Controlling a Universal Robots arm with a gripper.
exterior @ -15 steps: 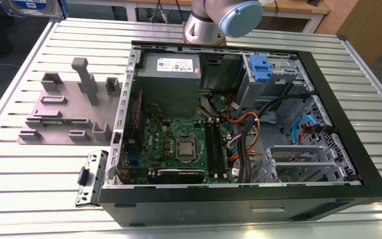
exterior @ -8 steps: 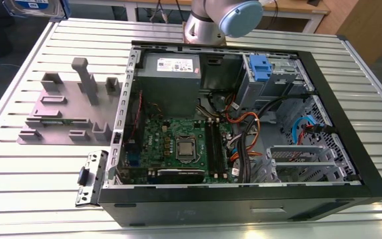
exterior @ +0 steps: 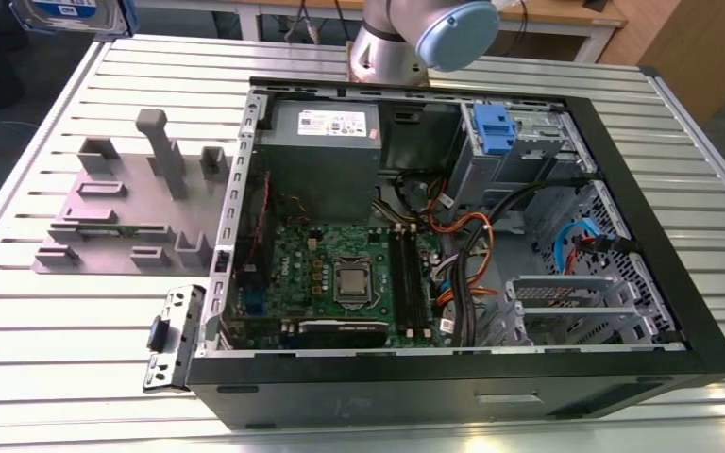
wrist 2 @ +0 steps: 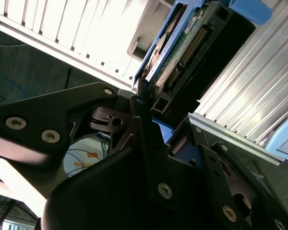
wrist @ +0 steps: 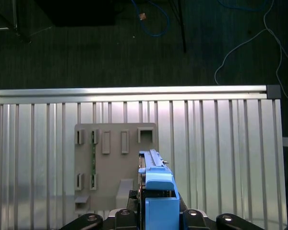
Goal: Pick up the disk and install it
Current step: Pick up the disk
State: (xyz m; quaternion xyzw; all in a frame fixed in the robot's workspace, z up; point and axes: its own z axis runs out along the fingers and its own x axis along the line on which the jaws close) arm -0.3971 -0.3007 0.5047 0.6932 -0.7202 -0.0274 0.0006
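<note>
In first wrist view, narrow and clamped at the tool (wrist: 156,207): the disk (wrist: 156,184), gripped edge-on w/ blue caddy frame toward cam. Can't make out the fingertips there, cropped by pic edge and masked by the caddy; just black finger bases w/ screw heads either side. In second wrist view, same grip close up at the tool (wrist 2: 151,109): black linkages across much of the pic, w/ the disk (wrist 2: 180,45) poking out beyond them, showing blue rim and green circuit-board edge w/ connector pins; label side turned away, unreadable. Behind the disk in first wrist view, a grey fixture plate (wrist: 110,158) w/ slots, one corner covered by disk and tool. Around that, the slatted aluminium worktop (wrist: 221,143), and past its edge a dark floor (wrist: 86,52). In exterior view, the disk (exterior: 71,13) up at far corner on the exterior view's left, cropped by pic edge, held clear above the worktop (exterior: 35,330). Arm (exterior: 419,38) cropped too: base and blue-capped joint, behind an open PC case (exterior: 400,396). Inside case: grey power supply (exterior: 325,142), motherboard (exterior: 337,274), second blue caddy (exterior: 494,127) in drive bay, cable tangle hiding much of case floor. Fixture plate (exterior: 124,203) flat on worktop just beside case, on the exterior view's left.
</note>
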